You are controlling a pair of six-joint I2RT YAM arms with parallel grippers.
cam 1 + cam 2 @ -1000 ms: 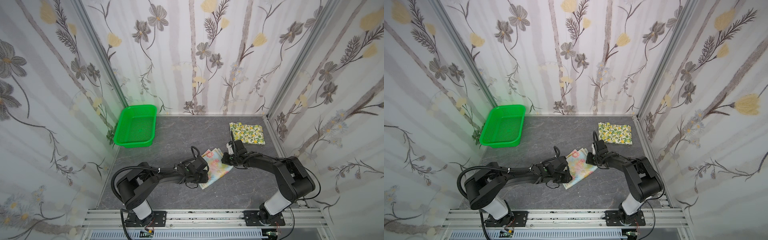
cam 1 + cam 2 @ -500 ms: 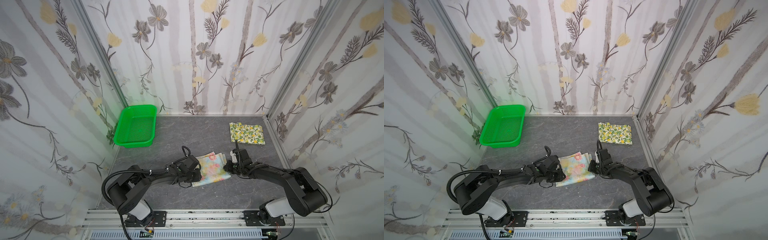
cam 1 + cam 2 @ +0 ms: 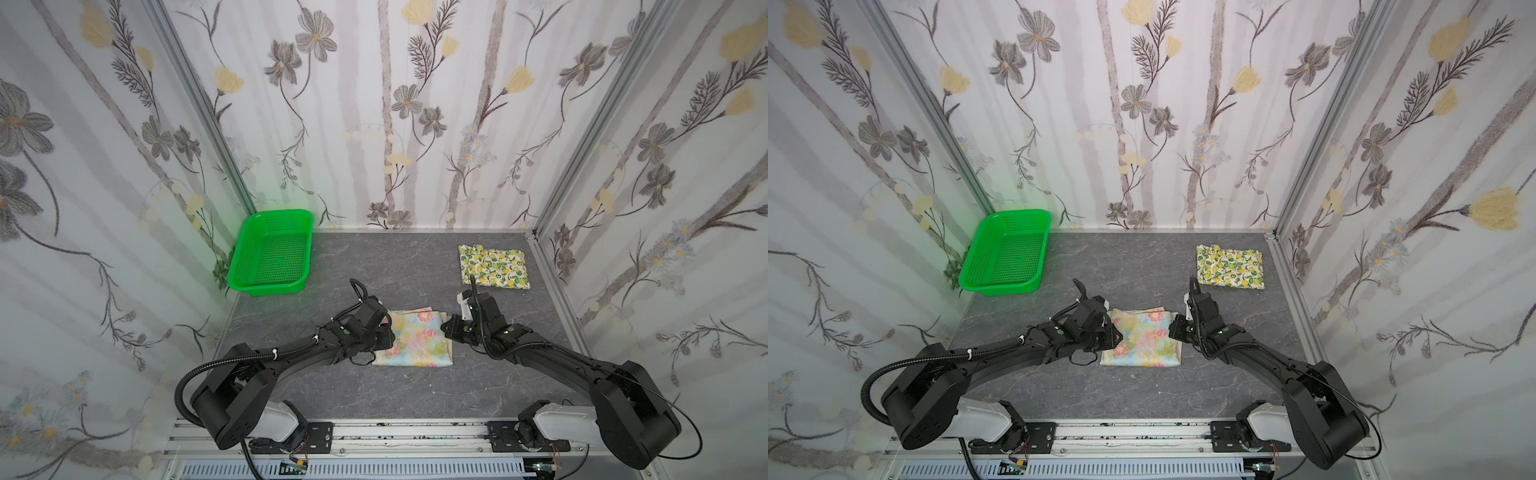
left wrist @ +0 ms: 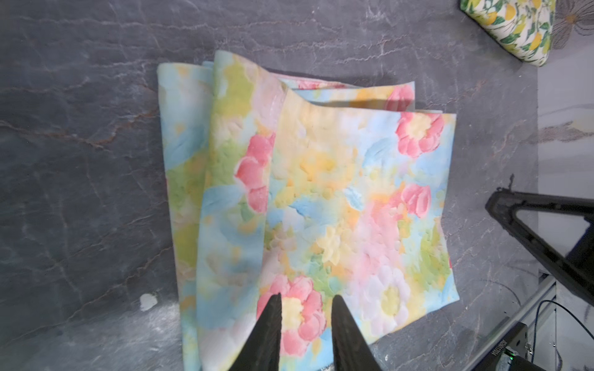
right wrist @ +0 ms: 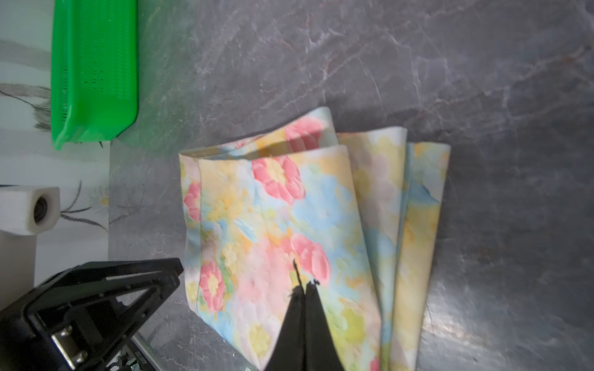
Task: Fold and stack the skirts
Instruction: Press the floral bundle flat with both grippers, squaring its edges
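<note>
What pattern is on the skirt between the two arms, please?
The skirt is pastel blue and yellow with pink flowers, clearest in the left wrist view.

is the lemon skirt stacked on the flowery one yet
No, the lemon skirt lies by the back right corner, apart from the pastel flower skirt.
</note>
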